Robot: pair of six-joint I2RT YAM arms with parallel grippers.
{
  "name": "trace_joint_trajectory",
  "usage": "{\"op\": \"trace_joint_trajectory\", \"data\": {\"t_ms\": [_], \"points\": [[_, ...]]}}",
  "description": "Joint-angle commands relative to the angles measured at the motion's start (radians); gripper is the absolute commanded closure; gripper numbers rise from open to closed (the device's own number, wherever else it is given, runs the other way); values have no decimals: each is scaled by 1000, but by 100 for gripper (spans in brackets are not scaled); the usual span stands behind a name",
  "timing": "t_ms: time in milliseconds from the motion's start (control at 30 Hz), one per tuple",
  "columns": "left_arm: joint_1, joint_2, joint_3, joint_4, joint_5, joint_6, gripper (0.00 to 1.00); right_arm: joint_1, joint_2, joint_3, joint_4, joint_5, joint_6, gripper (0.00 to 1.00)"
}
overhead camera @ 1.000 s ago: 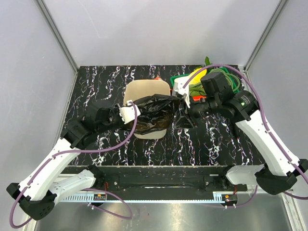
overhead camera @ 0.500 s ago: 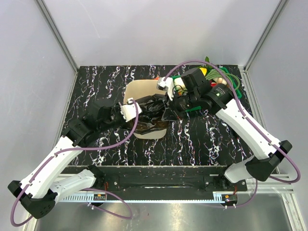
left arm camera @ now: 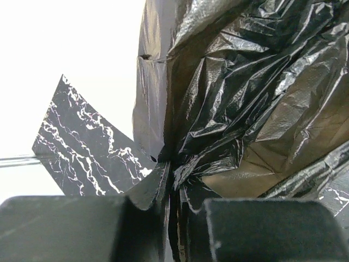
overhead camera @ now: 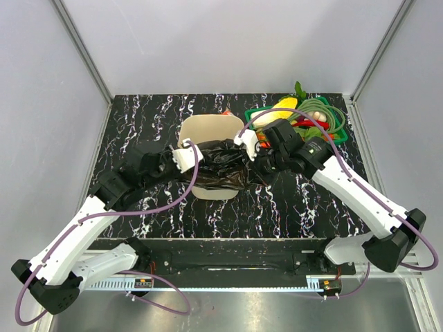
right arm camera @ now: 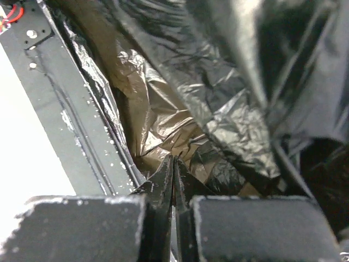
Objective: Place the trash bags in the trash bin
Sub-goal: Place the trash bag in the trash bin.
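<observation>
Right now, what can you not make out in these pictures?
- Top view: inside of the trash bin, covered by the trash bag.
- Top view: part of the green tray, behind the right arm.
- Wrist views: the bin's rim, lost behind trash bag folds and glare.

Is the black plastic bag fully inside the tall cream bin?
No, the crinkly black bag drapes over the rim of the cream plastic bin.

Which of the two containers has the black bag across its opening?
The cream bin, left of the green tray: the bag covers its near half. The tray holds vegetables instead.
</observation>
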Motion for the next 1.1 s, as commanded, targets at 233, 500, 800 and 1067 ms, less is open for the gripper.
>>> {"op": "trace_joint_trajectory", "data": {"t_ms": [233,500,800,1067], "points": [[5,-27,-71,159,-114,-35,87,8,16,-80,177,165,-15,98],[5,-27,-121,296,-198,-59,85,5,20,-71,244,253,-6,98],[6,1,-100,412,-306,-75,78,5,14,-1,241,311,-17,94],[5,24,-95,455,-356,-84,58,-6,13,44,229,310,-15,89]]}}
